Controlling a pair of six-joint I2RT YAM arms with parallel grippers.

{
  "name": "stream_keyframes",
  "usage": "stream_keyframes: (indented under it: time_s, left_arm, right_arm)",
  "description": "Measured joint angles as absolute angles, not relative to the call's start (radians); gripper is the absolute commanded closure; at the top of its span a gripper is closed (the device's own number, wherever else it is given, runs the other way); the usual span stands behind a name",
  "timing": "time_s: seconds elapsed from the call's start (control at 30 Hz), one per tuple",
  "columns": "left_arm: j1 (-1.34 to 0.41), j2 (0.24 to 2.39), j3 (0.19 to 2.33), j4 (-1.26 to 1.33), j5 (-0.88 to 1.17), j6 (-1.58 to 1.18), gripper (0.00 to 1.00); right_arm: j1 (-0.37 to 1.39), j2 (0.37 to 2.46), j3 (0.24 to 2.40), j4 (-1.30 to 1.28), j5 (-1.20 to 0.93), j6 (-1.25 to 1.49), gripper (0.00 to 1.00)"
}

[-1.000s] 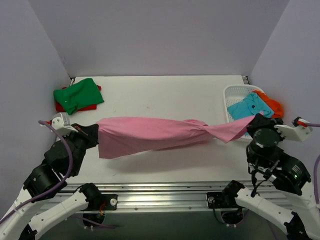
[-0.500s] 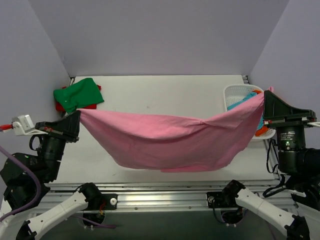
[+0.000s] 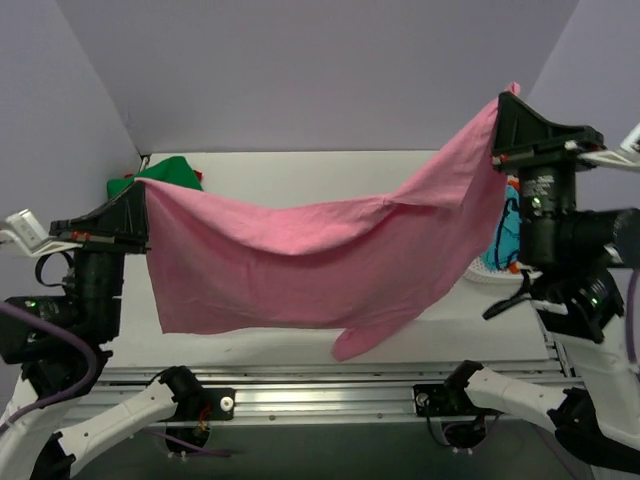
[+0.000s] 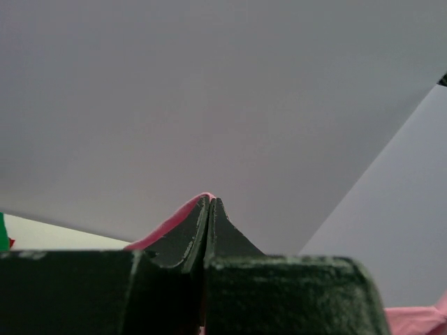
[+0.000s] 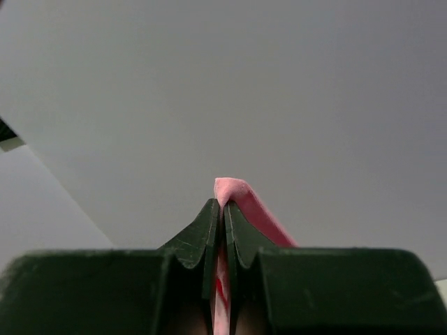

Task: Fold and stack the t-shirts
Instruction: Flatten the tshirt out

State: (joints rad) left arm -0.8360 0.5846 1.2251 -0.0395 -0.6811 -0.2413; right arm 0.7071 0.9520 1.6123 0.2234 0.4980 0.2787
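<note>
The large pink t-shirt (image 3: 320, 255) hangs spread in the air between both arms, sagging in the middle, one sleeve dangling at its lower edge. My left gripper (image 3: 143, 188) is shut on its left top corner; a pink edge (image 4: 174, 215) shows over the left finger in the left wrist view. My right gripper (image 3: 503, 98), held higher, is shut on the right corner, where pink cloth (image 5: 234, 190) pokes out between the fingertips. A green t-shirt (image 3: 170, 168) peeks out at the back left. A teal t-shirt (image 3: 500, 235) shows partly behind the right arm.
The white mesh basket (image 3: 483, 270) stands at the right, mostly hidden by the pink cloth and the right arm. Grey walls enclose the white table (image 3: 300, 170) on three sides. The metal rail (image 3: 320, 385) runs along the near edge.
Both grippers have risen and drawn apart, lifting the pink t-shirt off the table from a twisted band into a spread, hanging sheet. The right end went up higher.
</note>
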Motion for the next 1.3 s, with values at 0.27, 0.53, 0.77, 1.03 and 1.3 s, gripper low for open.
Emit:
stream_keyframes:
  time_s: [0.27,0.53,0.77,1.03,1.3]
  left_arm:
    - [-0.641,0.991,1.202,0.16,-0.682,-0.183,0.98]
    - [-0.217,1.74,1.414,0.105,-0.435,-0.358,0.98]
    - [-0.102,2.118,1.663,-0.048,-0.303,-0.424,0.77]
    - [-0.042,2.127,1.818,-0.084,-0.248,-0.47,0.06]
    - [-0.044,1.833,1.554,-0.009,-0.258,-0.499,0.06]
  right_arm:
    - [0.547,1.425,1.681,0.302,0.615,0.221,1.0]
    - [0.316,2.11,1.858,0.159,0.582,0.347,1.0]
    - [0.258,2.375,2.027,0.089,0.559,0.382,0.23]
    - [0.279,2.338,2.146,0.148,0.542,0.372,0.0]
    - [0.317,2.089,1.875,0.238,0.544,0.385,0.0]
